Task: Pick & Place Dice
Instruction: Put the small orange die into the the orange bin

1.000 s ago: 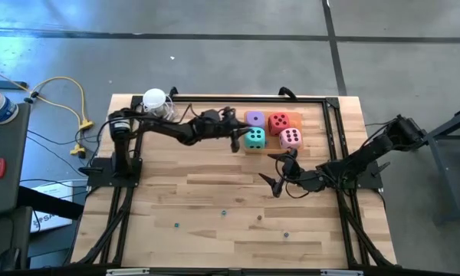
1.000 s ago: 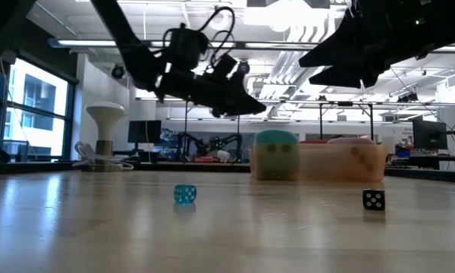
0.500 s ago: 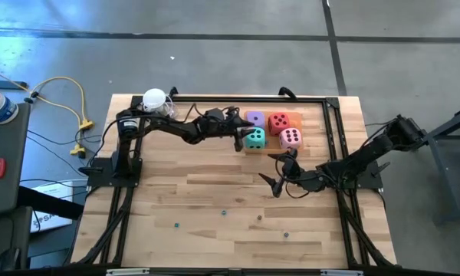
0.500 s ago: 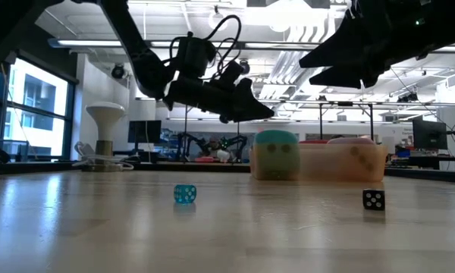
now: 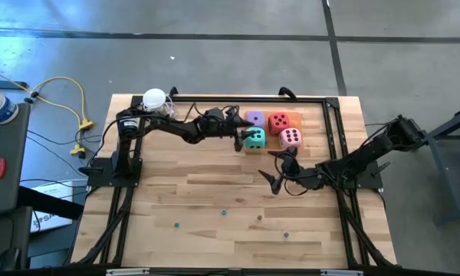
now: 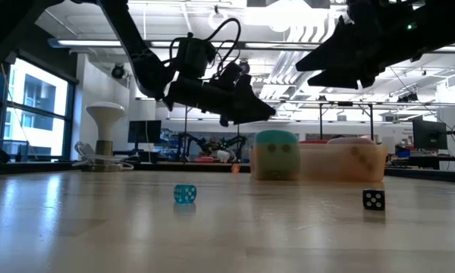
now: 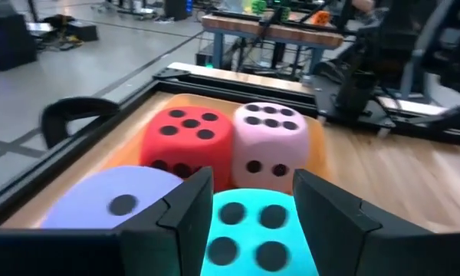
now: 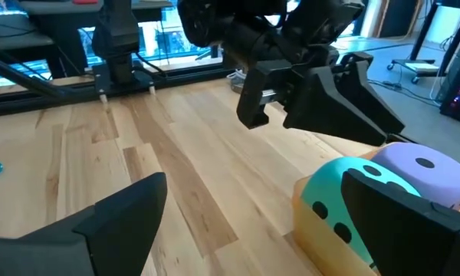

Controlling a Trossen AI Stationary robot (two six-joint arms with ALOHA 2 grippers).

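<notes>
Left gripper [image 7: 249, 211], jaws parted and holding nothing, hovers directly above the teal die [image 7: 249, 230], which sits among the other dice in the orange tray [image 5: 295, 120]; right gripper [image 5: 280, 170], open, waits farther off.

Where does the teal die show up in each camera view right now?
High view: teal die, mid-table, beside the left pincer.
Low view, right of centre, far back.
Left wrist view, bottom centre.
Right wrist view, lower right.
Shared landmark: the purple die adjoining it.
</notes>
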